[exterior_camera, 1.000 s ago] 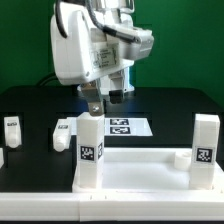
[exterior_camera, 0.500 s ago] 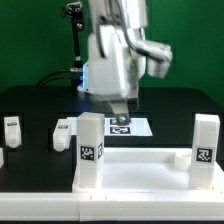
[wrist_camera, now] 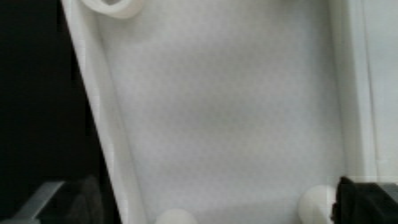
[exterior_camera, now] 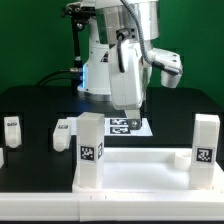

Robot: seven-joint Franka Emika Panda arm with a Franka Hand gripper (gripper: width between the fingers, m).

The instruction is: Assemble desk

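Black tabletop (exterior_camera: 30,105), green backdrop. Since the earlier frame the hand (exterior_camera: 127,106) has moved toward the exterior view's right, away from upright leg one (exterior_camera: 90,150). Its fingers appear spread and empty. One desk panel (exterior_camera: 140,172) lies in front, carrying upright leg one and upright leg two (exterior_camera: 205,150). Loose leg three (exterior_camera: 65,133) and loose leg four (exterior_camera: 12,127) lie toward the exterior view's left.

A: Where's the desk panel (exterior_camera: 140,172)?
B: Lower centre to lower right, flat on the black table (exterior_camera: 40,105). The left leg (exterior_camera: 90,150) stands at its left corner, the right leg (exterior_camera: 206,148) at the frame's right edge.
A: Others?
B: A loose leg (exterior_camera: 65,133) lies middle left, a second loose leg (exterior_camera: 12,127) at the far left. The gripper (exterior_camera: 128,110) hangs at centre, above the desk panel; its spread is unclear.
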